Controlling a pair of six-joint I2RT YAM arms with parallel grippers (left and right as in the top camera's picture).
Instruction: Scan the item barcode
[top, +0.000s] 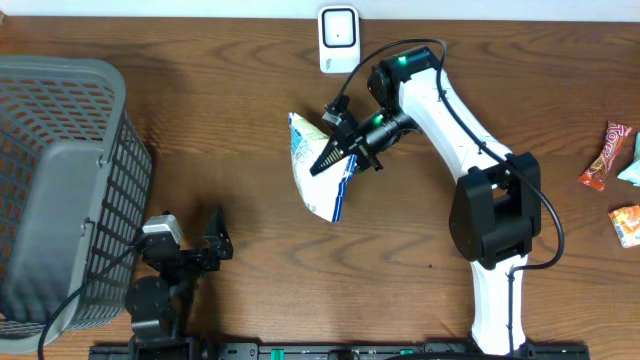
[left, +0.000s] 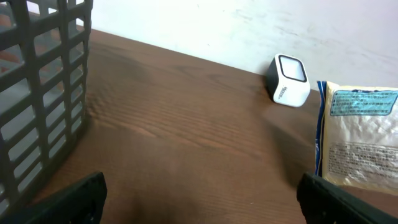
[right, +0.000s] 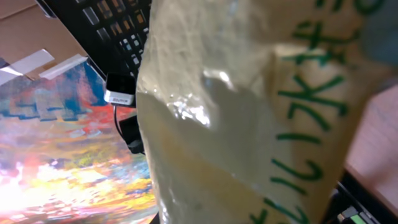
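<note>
The right gripper (top: 345, 148), its fingers pressed together on the upper edge of a snack bag (top: 318, 185), holds the bag over the middle of the table (top: 250, 120), just in front of the small white scanner (top: 338, 40) that stands at the back edge. The left gripper (top: 195, 245) lies by the front edge with its 2 fingers spread wide and nothing between them, beside the grey basket (top: 60, 180) at the left edge. The likeliest trouble from here is a missed read. The bag's printed face looks to be turned toward the left side of the table and not at the scanner's window, and no barcode can be made out in any view, so the code may never meet the window unless the wrist turns. The pinch also takes only a thin strip of film, so a quick turn could let the bag swing, crease or slip out. Shine on the wrapper could spoil a read too. The bag is a flat pillow pack, pale and translucent with blue trim down 1 side, a blue label above blocks of small print, and green lettering on its other face. It looks light and soft. Whether its lower end touches the table cannot be told. A few bright snack packets (top: 607, 155) lie at the right edge.
</note>
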